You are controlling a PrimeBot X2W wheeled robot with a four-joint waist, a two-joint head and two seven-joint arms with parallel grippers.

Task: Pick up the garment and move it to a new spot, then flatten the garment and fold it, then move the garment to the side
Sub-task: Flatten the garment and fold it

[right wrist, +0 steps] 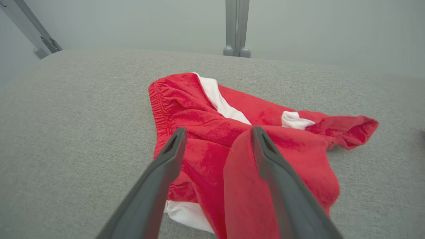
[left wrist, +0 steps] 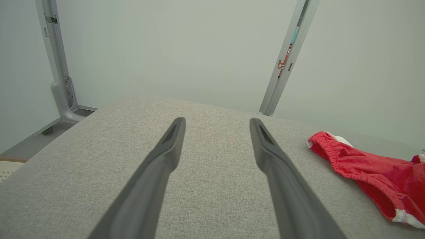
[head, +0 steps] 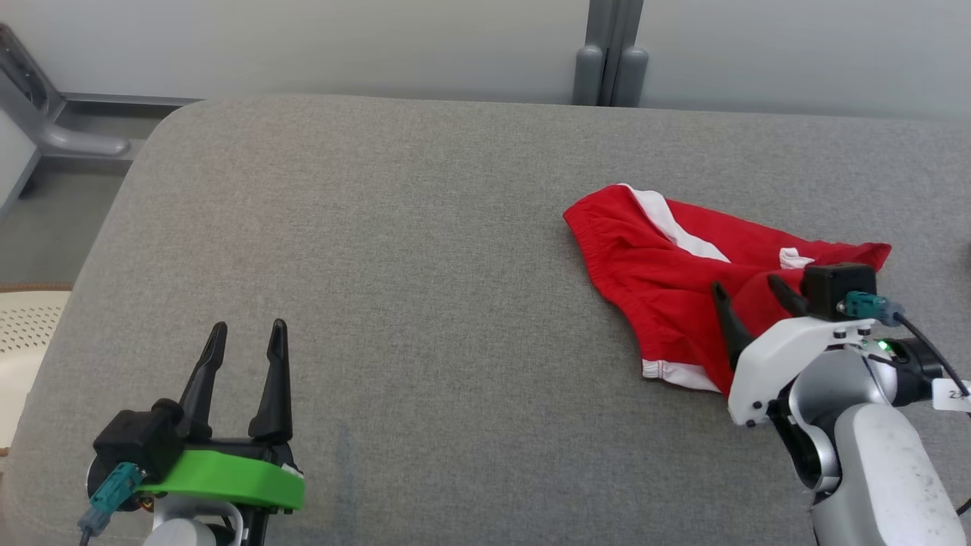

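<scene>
A grey fabric surface [head: 425, 303] lies before a pale wall [head: 303, 45] and grey posts [head: 611, 68].

Both end effectors [head: 249, 324] [head: 744, 283], jaws apart

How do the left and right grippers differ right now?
The left gripper sits over bare grey cushion; the right gripper is over the red garment, a raised fold between its jaws. The left gripper has a green bracket, the right gripper a white bracket. Both are open.

Lab-like test bay — grey padded table [head: 455, 227], bare partition walls [head: 303, 45].
</scene>
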